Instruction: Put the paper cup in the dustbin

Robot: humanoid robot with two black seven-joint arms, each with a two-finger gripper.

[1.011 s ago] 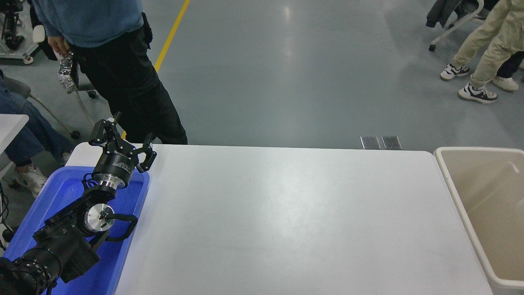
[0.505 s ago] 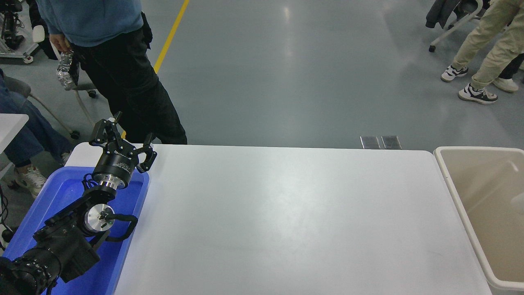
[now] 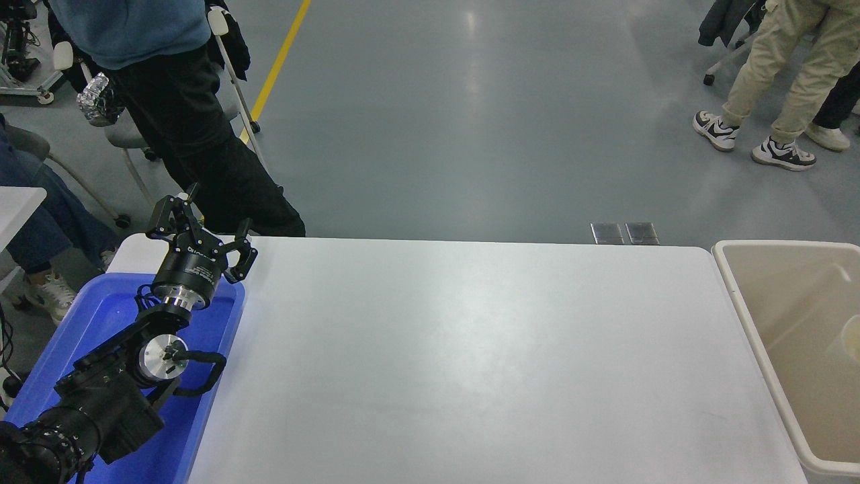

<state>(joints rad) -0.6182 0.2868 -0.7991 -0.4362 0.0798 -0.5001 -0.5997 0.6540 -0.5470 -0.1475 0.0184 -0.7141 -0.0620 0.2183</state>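
My left gripper is parked at the far left, above the blue tray, with its fingers spread apart and nothing between them. Behind it a person in dark trousers stands at the far side of the table; this person has turned and stepped a little since half a second ago. The white table carries nothing in its middle. My right arm is not visible. At the right edge stands the beige dustbin, and inside it, near the border of the picture, I see a pale round shape that I believe is the paper cup; it was not there before. If so, the task looks nearly finished.
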